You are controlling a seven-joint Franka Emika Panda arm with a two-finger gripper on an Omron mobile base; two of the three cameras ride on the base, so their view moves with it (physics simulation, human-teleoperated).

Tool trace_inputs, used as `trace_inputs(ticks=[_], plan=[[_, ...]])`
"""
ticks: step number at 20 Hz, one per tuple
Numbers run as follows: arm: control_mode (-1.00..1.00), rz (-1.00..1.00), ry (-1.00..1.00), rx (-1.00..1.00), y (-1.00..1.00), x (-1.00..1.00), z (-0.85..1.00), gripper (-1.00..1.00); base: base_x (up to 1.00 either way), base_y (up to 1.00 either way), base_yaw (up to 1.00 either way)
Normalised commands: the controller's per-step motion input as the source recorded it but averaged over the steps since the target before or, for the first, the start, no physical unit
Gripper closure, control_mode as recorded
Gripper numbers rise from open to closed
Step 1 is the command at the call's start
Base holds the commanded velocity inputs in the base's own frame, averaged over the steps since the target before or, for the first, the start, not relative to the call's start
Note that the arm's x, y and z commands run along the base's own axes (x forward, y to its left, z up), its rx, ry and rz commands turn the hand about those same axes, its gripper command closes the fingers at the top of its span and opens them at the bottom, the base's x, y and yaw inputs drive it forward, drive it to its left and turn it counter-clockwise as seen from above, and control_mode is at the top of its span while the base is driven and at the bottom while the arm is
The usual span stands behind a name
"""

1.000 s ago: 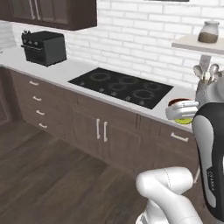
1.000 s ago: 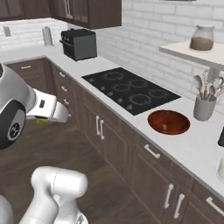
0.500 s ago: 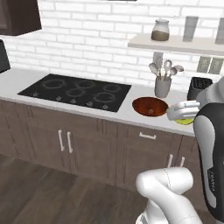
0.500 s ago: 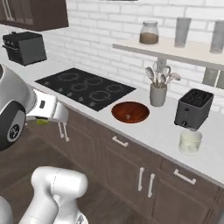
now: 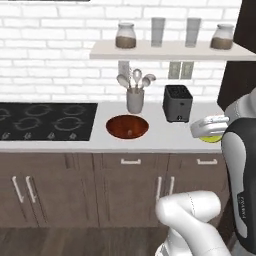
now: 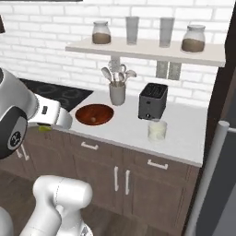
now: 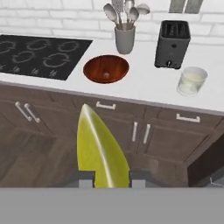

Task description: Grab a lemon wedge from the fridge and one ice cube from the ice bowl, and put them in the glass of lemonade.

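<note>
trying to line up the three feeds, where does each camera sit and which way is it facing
Left base view: behind the arm to its left, looking forward and down at the counter; white arm at lower right, lemon wedge beside it.
Right base view: behind to its right, same counter; arm at lower left, fridge at right.
Hand view: on the hand, looking along the fingers at the counter; the wedge sits between them.
Shared: ice bowl, toaster; right base and hand views share the glass of lemonade.

Even, bright, diffuse light; no obvious source. Soft faint shadows under the shelf point(image 5: 170, 50) and along the worktop point(image 6: 138, 133) front edge. No glare. Rendering slightly soft, low resolution. Lemon wedge point(image 7: 99, 151) looms large, blurred.
</note>
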Motion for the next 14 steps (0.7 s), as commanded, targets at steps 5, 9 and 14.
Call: trace_inputs(ticks=[5,9,14], plan=[[1.0,0.0,0.0,0.0,0.0,0.0,0.0,1.0,0.4,-0.21,-0.59],[1.0,0.0,0.0,0.0,0.0,0.0,0.0,1.0,0.69,0.0,-0.61],[1.0,0.0,0.0,0.0,0.0,0.0,0.0,1.0,0.94,0.06,-0.59]])
